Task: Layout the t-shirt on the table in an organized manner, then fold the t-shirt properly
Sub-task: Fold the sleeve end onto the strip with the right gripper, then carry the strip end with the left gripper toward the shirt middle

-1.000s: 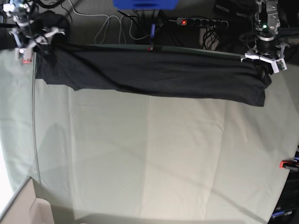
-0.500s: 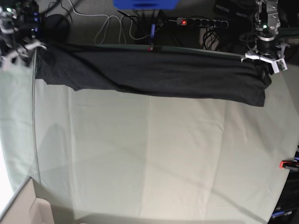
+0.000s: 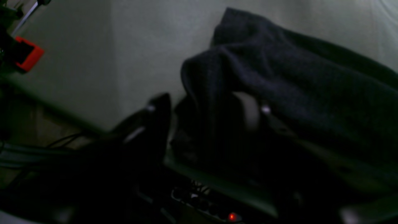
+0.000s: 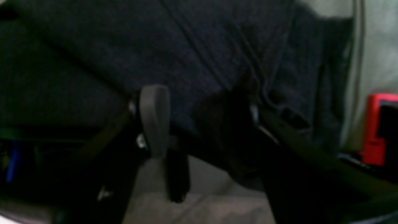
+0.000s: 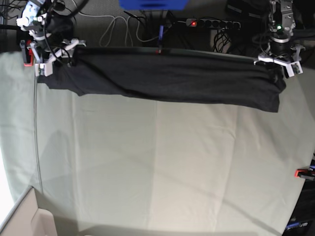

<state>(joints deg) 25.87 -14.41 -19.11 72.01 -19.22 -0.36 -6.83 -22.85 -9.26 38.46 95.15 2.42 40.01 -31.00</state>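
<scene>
The t-shirt (image 5: 167,78) lies as a long dark band along the far edge of the table (image 5: 157,167), stretched between the two hands. We see no collar mark in any view; folds hide which part is hem or sleeve.

Left hand (image 5: 280,64): sits at one end of the band, over the table's far corner. In the left wrist view the hand (image 3: 206,107) has its fingers spread, with bunched dark cloth (image 3: 279,81) lying between them and draped over one pad (image 3: 248,109). Picture is dim and blurred; we cannot tell whether the cloth is gripped or merely resting there.

Right hand (image 5: 56,54): at the opposite end of the band, just beside a red clamp (image 5: 27,59). In the right wrist view the hand (image 4: 205,121) shows a pale finger (image 4: 154,118) clear of the cloth and a dark finger under a fold of shirt (image 4: 155,46). Fingers stand apart; contact with the fabric is hard to make out.

Beyond the hands, cables and a power strip (image 5: 211,22) lie on the floor.
</scene>
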